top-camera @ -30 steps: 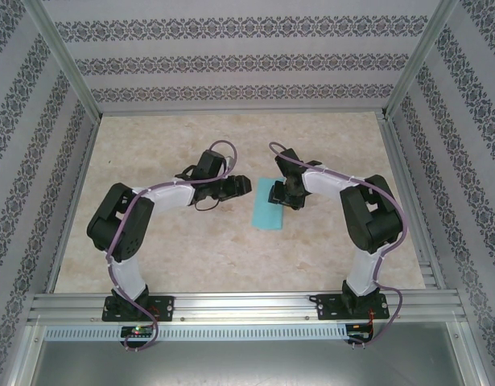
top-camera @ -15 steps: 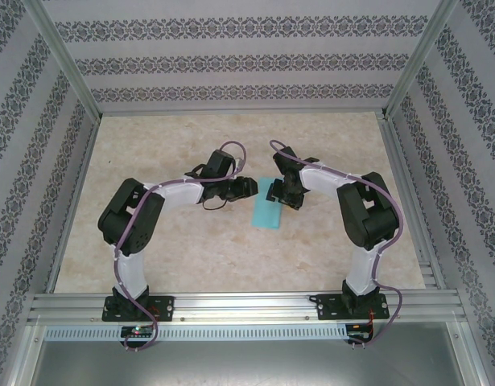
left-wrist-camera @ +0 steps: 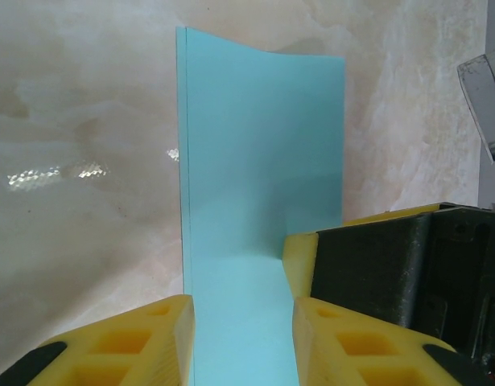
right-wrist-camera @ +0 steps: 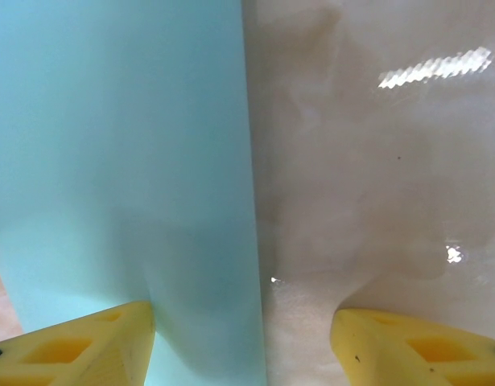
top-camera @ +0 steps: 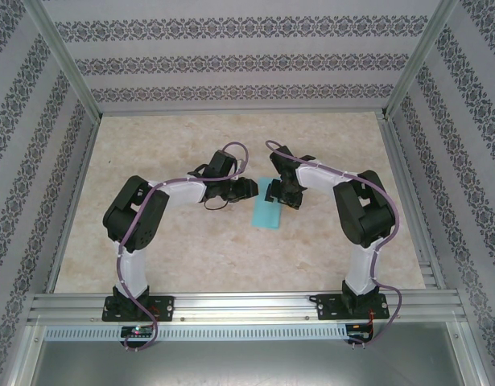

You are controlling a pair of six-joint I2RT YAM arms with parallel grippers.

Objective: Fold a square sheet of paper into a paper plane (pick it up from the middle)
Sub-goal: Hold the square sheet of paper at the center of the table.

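The square sheet of paper [top-camera: 266, 212] is turquoise and lies on the table as a narrow folded strip with a doubled left edge [left-wrist-camera: 181, 161]. My left gripper [top-camera: 245, 189] reaches in from the left. In its wrist view the left gripper [left-wrist-camera: 243, 346] is open, its yellow fingers [left-wrist-camera: 126, 338] straddling the strip low over it. My right gripper [top-camera: 289, 198] stands at the strip's far right, and one of its fingers [left-wrist-camera: 305, 257] rests on the paper. The right gripper [right-wrist-camera: 243, 338] is open, one finger [right-wrist-camera: 86, 342] over the paper [right-wrist-camera: 118, 161] and the other over bare table. The paper plane is out of view.
The table [top-camera: 191, 249] is pale marble with aluminium rails at its front edge [top-camera: 247, 304] and patterned walls on three sides. Both arms bend inward and meet near the centre.
My left arm has pushed right, up to the paper, with its jaws narrowing. The right gripper has widened a little and stayed at the strip.
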